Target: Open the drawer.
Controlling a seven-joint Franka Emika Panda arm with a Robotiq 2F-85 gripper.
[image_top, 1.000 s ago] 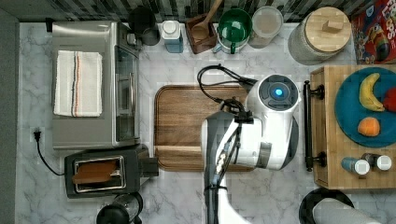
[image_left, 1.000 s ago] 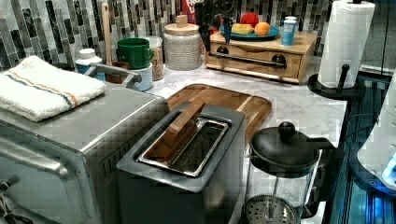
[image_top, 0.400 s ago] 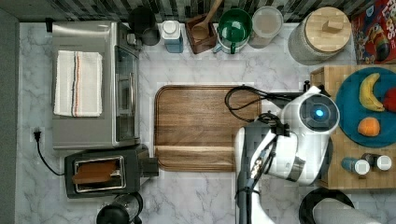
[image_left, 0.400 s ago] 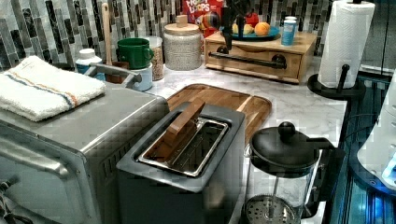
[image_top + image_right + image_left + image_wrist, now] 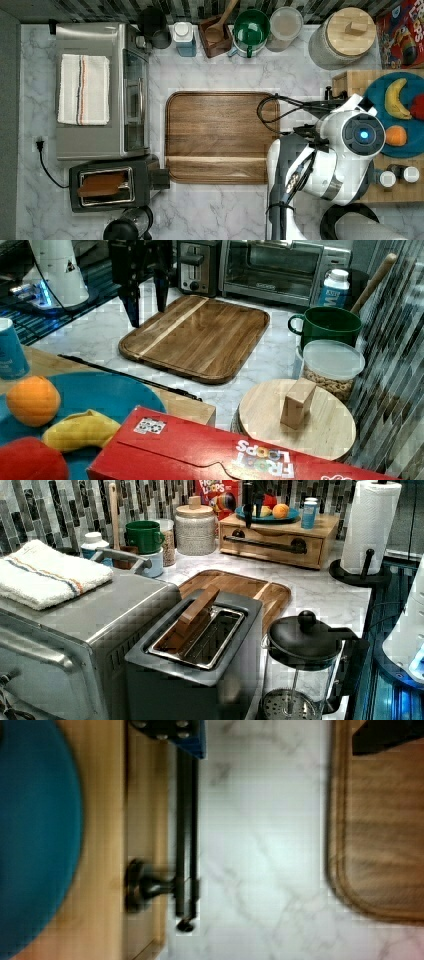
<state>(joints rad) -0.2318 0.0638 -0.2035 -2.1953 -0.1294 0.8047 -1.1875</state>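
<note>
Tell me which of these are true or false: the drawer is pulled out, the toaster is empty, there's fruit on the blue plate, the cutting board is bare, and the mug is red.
1. The drawer is pulled out. False: in the left view its front sits flush with the wooden box.
2. The toaster is empty. False: a brown slice sits in its slot.
3. Fruit lies on the blue plate. True: an orange and a banana are on it.
4. The cutting board is bare. True: nothing lies on it.
5. The mug is red. False: it is green.
</note>
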